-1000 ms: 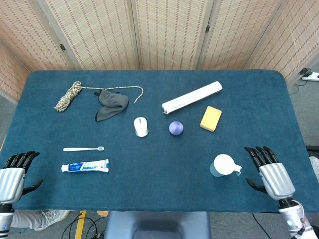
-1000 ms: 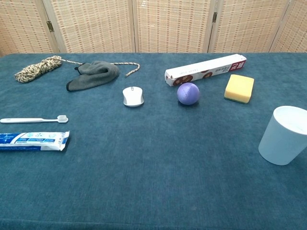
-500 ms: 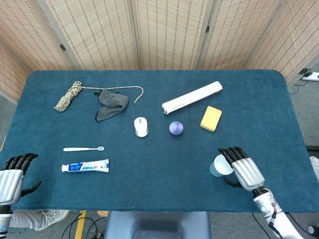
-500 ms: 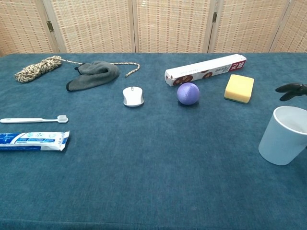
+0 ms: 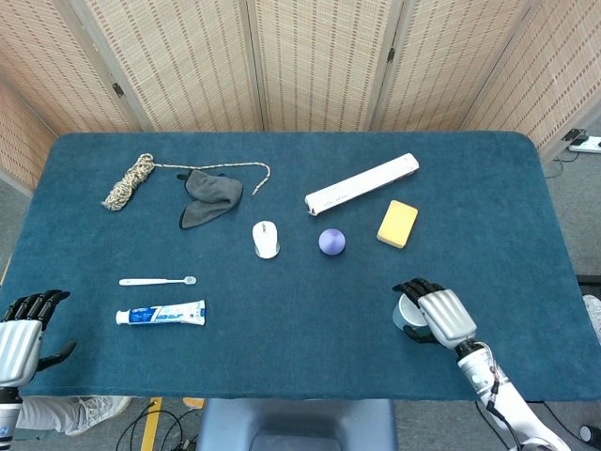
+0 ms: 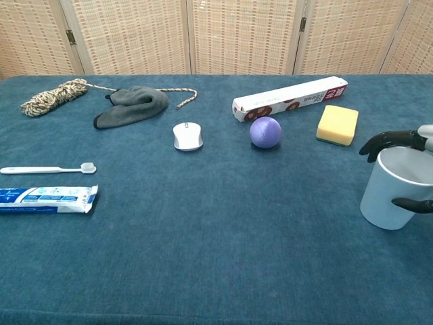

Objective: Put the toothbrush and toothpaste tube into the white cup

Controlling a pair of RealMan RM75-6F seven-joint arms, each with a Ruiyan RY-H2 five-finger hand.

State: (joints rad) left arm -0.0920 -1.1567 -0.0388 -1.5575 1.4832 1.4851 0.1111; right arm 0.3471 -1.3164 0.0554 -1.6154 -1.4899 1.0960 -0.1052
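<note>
— Our right fingers (image 6: 382,141) curl round the white cup (image 6: 389,193): the dark tips show over its far rim and the thumb lies against its near wall in the chest view. From the head view the right hand (image 5: 437,315) sits over the cup (image 5: 404,314), so only a sliver of it shows at the hand's left side.

— So we grip it. Is it upright?

— It stands on the blue table (image 5: 310,338), mouth up and tilted a little, near the front edge on our right.

— And our left hand (image 5: 21,329)?

— At the front left corner, above the table top, fingers apart and holding nothing. The chest view does not show it.

— Where are the toothbrush (image 5: 157,280) and the toothpaste tube (image 5: 160,313)?

— Both lie flat near the front left, well apart from the cup. The brush lies behind the tube, roughly parallel to it, bristle end pointing to our right. They lie near each other but do not touch.

— What else do we see?

— A coil of rope (image 5: 129,180) and a grey cloth (image 5: 208,197) at the back left, a white mouse (image 5: 266,239) and a purple ball (image 5: 331,241) mid-table, a long white box (image 5: 362,184) behind them, and a yellow sponge (image 5: 397,224) just right of the ball.
</note>
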